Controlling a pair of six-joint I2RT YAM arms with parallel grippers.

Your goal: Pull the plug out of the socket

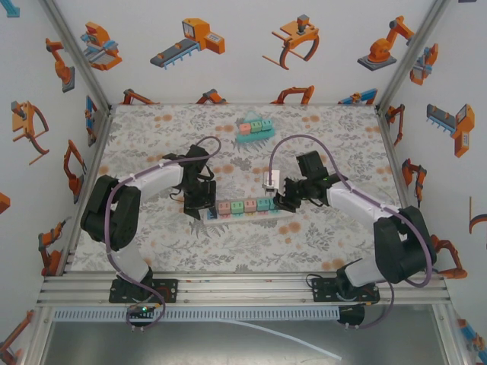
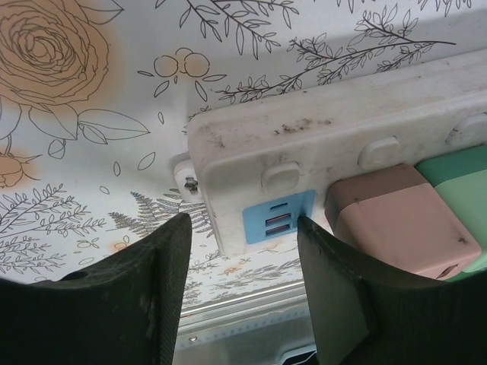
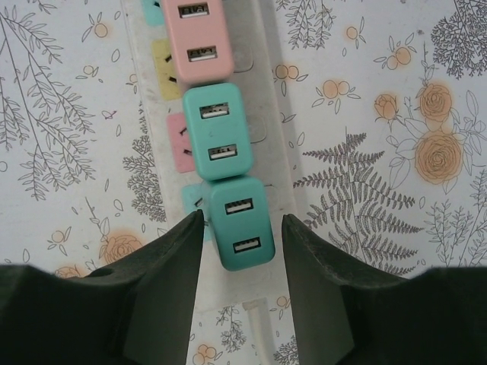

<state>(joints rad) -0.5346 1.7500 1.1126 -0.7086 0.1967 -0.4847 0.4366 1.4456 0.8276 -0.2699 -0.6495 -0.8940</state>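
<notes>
Left gripper (image 2: 243,228): jaws part-open astride left end of power strip (image 2: 304,152), mid-table; grip unclear. Strip's right end: teal USB charger plug (image 3: 240,228), likely light, rigid, smooth. right gripper (image 3: 243,219) flanks it narrowly, gaps showing. Pinch flat sides.

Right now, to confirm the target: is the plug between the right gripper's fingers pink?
No: the plug between the fingers of the right gripper is teal; the pink plug sits farther up the strip.

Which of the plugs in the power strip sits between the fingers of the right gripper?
The last teal plug in the row; its teal neighbour and the pink plug lie beyond the fingertips.
</notes>
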